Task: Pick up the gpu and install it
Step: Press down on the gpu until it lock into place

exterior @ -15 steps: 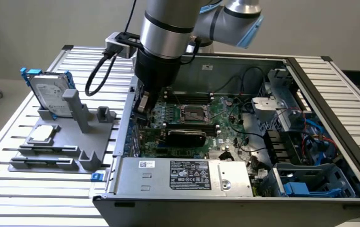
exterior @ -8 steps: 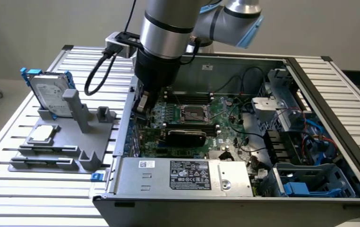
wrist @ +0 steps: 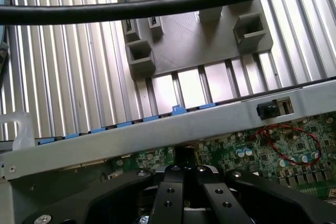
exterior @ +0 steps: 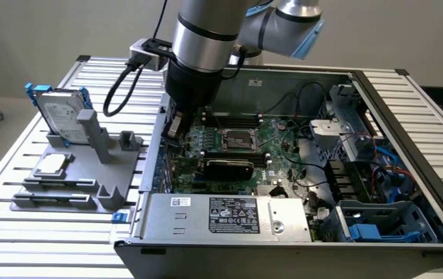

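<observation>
Now gpu (exterior: 229, 168) flat across motherboard (exterior: 276, 136), cooler up; fingers (wrist: 169, 198) clenched, empty.

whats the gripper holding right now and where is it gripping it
Nothing that shows: the fingers are shut together with nothing between them, and the graphics card stands on the motherboard, apart from the gripper.

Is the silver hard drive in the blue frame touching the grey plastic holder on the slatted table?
Touching: the exterior view shows the hard drive standing upright, its lower edge seated in the grey holder.
</observation>
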You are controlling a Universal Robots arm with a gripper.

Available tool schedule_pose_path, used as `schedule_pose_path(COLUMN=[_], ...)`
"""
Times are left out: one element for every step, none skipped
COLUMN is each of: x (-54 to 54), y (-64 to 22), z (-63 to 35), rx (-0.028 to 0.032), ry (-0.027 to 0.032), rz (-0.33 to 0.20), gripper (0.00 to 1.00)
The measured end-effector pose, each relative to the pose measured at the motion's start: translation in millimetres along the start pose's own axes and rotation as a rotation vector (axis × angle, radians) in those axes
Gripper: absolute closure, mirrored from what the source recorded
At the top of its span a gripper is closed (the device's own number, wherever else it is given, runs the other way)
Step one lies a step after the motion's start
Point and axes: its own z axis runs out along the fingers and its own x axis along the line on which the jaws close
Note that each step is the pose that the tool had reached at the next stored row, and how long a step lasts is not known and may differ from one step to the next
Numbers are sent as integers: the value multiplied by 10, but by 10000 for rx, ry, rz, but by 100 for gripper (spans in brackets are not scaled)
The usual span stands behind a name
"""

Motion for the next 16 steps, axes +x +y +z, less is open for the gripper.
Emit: schedule_pose_path(x=[0,0,0,0,-1,-2,-3,-4,-4,-5,-5,-6,-6,-7,-8,-9], y=[0,1,1,2,2,2,2,2,2,2,2,3,3,2,1,0], z=[0,-1,-1,-1,-3,-3,-4,-4,-4,-4,-4,-3,-2,1,6,12], rx=[-6,-11,-16,-21,-26,-29,-30,-32,-32,-33,-34,-35,-35,-36,-37,-37], ry=[1,3,3,3,4,3,3,3,2,3,2,1,2,2,1,1], rz=[3,6,8,9,11,13,15,17,19,21,24,26,29,31,34,37], gripper=[89,89,89,89,89,89,89,89,89,89,89,89,89,89,89,89])
